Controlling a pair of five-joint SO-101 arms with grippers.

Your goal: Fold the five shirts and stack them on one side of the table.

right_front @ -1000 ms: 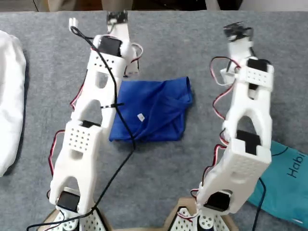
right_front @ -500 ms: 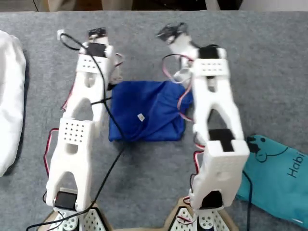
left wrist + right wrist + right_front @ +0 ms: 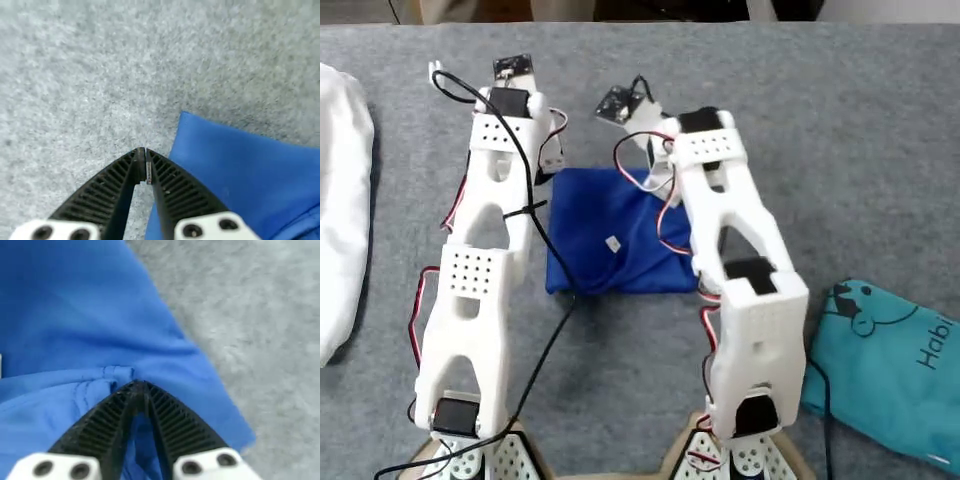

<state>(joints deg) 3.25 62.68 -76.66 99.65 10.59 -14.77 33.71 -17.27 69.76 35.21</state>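
A folded blue shirt (image 3: 605,215) lies mid-table between my two arms. The left arm (image 3: 505,140) stands along its left side; my left gripper (image 3: 141,167) is shut with nothing in it, its tips just above the grey table beside the blue shirt's corner (image 3: 240,175). Stretched over the shirt's right half is the right arm (image 3: 720,200), which hides that edge. Low over the blue shirt's fabric (image 3: 75,315) sits my right gripper (image 3: 138,385), shut, its tips at a stitched hem near the shirt's edge.
A white shirt (image 3: 340,200) lies bunched at the table's left edge. A teal shirt (image 3: 890,370) with print lies at the front right. The grey table cover (image 3: 860,120) is bare at the back right. A black cable (image 3: 555,330) trails across the blue shirt's front-left corner.
The right arm has swung left from the bare table at the back right to over the blue shirt. The left arm shifted slightly left, to the shirt's back-left corner. The teal shirt shows more.
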